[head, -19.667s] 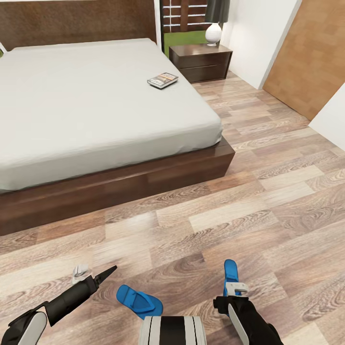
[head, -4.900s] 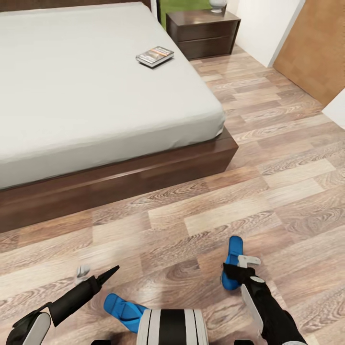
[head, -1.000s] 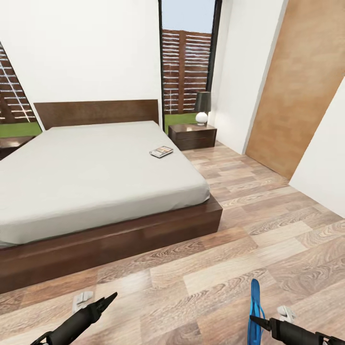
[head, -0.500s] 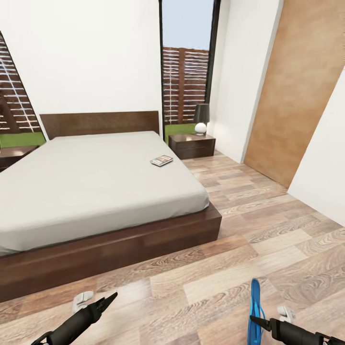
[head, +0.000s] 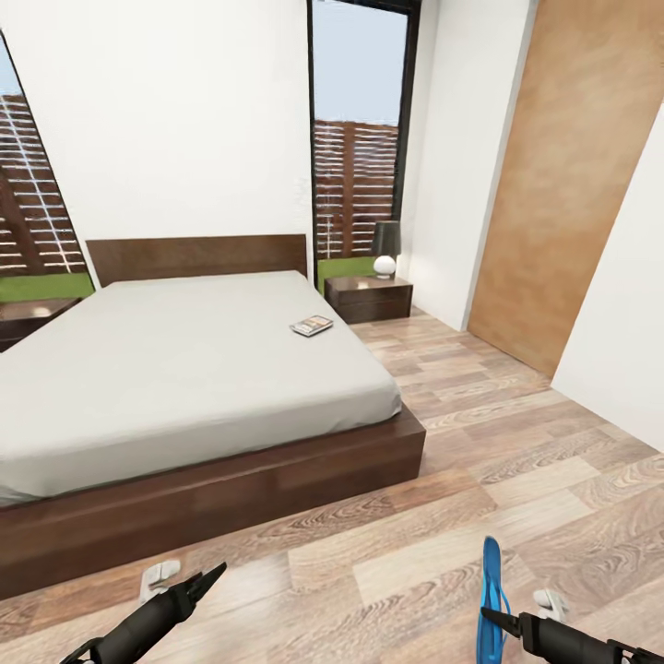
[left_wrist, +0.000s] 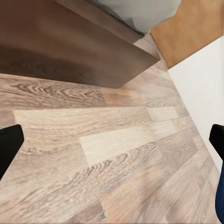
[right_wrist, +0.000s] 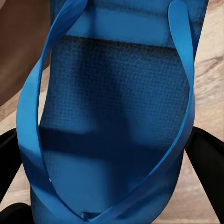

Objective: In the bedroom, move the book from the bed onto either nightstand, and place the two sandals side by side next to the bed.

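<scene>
The bed (head: 184, 369) stands in the bedroom with its dark headboard (head: 198, 258) against the white wall, its pale mattress flat and bare but for the book (head: 311, 326), which lies on the mattress near the edge that faces the nightstand (head: 369, 297). That nightstand sits just beside the bed's head corner, under the tall dark-framed window (head: 358, 138), and carries a lamp (head: 385, 247) with a dark shade and a round white base. A second dark cabinet (head: 23, 318) shows at the opposite side of the bed's head. A brown wood panel (head: 563, 175) lines the wall well away from the bed, past the nightstand side. In front of the bed's foot, over the wood-plank floor (head: 443, 516), the right pincer (head: 486, 615) grips one blue sandal (head: 490, 590), which stands upright on its edge with the sole turned sideways; the right wrist view looks straight onto the sandal's textured footbed (right_wrist: 116, 116) and its blue straps, with a black finger (right_wrist: 207, 158) at either side of the sole, closed against it. The left pincer (head: 207, 577) is held low over the floor before the bed's foot frame; in the left wrist view its dark fingertips (left_wrist: 9, 144) sit far apart at the picture's two edges, spread wide with nothing between them but floorboards and the corner of the bed's brown frame (left_wrist: 70, 51).
</scene>
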{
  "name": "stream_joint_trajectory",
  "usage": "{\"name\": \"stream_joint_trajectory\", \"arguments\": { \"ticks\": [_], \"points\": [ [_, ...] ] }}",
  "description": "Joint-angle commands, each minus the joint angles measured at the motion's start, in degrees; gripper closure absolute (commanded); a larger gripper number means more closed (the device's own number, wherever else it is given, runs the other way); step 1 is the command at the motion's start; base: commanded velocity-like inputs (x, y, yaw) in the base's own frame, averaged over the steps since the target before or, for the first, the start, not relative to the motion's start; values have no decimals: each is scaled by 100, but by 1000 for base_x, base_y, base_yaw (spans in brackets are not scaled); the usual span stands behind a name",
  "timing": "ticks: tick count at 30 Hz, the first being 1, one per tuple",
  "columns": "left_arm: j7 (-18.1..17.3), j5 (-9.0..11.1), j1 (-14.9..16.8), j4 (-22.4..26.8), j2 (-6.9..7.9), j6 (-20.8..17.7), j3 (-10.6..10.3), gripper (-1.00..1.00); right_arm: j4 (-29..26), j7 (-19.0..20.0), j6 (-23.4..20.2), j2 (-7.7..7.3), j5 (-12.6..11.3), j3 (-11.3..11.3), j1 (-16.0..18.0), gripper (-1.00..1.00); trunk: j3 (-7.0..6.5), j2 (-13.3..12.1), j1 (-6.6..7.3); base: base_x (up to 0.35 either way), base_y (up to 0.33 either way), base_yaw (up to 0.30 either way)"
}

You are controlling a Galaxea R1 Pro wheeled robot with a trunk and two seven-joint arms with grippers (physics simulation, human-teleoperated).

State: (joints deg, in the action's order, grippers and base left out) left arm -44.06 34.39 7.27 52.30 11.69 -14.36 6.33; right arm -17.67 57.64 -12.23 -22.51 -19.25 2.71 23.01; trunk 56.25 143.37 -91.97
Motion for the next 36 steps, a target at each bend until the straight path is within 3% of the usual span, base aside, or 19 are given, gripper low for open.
{"name": "stream_joint_trajectory", "arguments": {
  "ticks": [1,11,18,22,25,30,33,36],
  "points": [
    [-15,51,2,-1,0,-58,1,-100,0,25,-60,1,-17,19,2,100,-17,0,4,0,0,0],
    [-15,51,2,-1,0,-58,0,-100,0,20,-60,1,-17,19,2,100,-239,-13,29,0,0,0],
    [-1,-45,2,-84,-11,-52,0,-100,7,13,-24,1,-17,18,2,100,-365,-294,183,0,0,0],
    [15,-265,2,-297,-32,-27,-4,-100,31,-54,238,12,-2,7,2,100,-436,-454,271,0,0,0],
    [111,-441,2,-365,-87,89,-7,-100,213,-286,394,104,9,-2,2,100,-490,-574,337,0,0,0],
    [724,-712,2,-501,-266,430,-19,-100,438,-1024,465,351,16,-13,2,100,-580,-775,447,0,0,0],
    [1195,-985,2,-814,-456,689,-54,-100,500,-1483,479,536,17,-15,2,100,-634,-895,513,0,0,0],
    [1550,-1590,7,-1144,-665,1132,-97,-100,713,-1755,611,685,24,-11,2,100,-688,-1016,578,0,0,0]
  ]
}}
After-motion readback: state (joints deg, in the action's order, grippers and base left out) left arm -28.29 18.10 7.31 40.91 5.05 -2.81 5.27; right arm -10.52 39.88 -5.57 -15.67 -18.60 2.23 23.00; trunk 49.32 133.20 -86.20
